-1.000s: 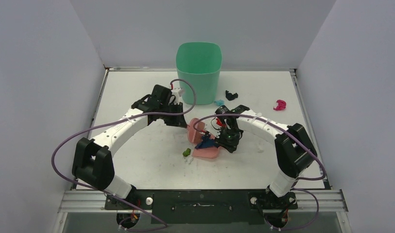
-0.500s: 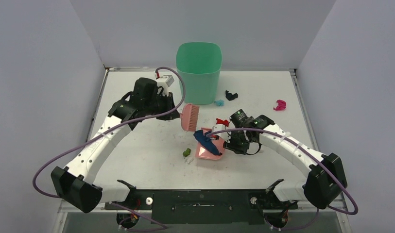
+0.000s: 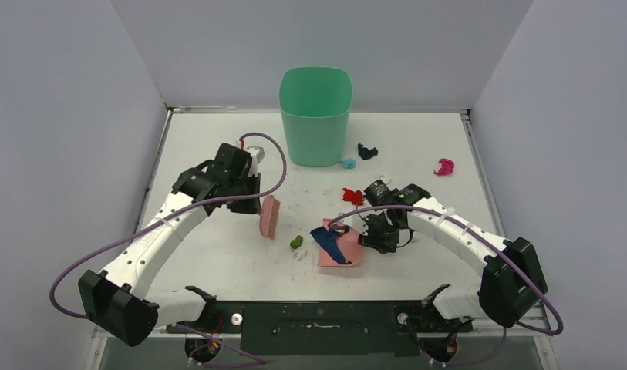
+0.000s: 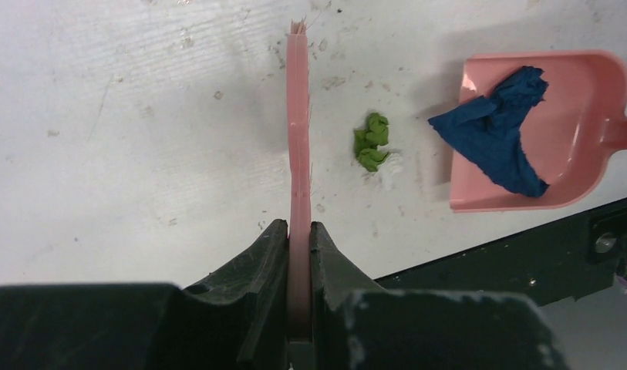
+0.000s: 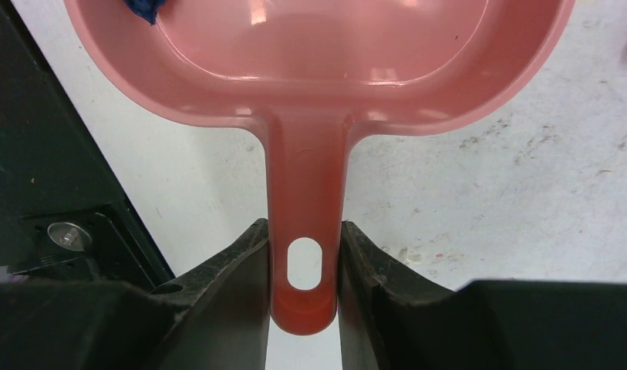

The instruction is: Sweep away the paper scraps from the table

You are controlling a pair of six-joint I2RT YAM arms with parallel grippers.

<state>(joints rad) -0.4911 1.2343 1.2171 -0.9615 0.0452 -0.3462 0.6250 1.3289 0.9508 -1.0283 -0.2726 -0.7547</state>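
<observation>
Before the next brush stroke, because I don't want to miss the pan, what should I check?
1. The left gripper is shut on the brush: ok.
2. The right gripper is shut on the dustpan handle: ok.
3. The green scrap lies between brush and dustpan mouth: ok.
4. The dustpan lip sits flat on the table: cannot tell.
5. The dark blue scrap is inside the dustpan: ok.
6. The table is cleared: not ok; red scrap, black scrap, light blue scrap, magenta scrap lie loose.
</observation>
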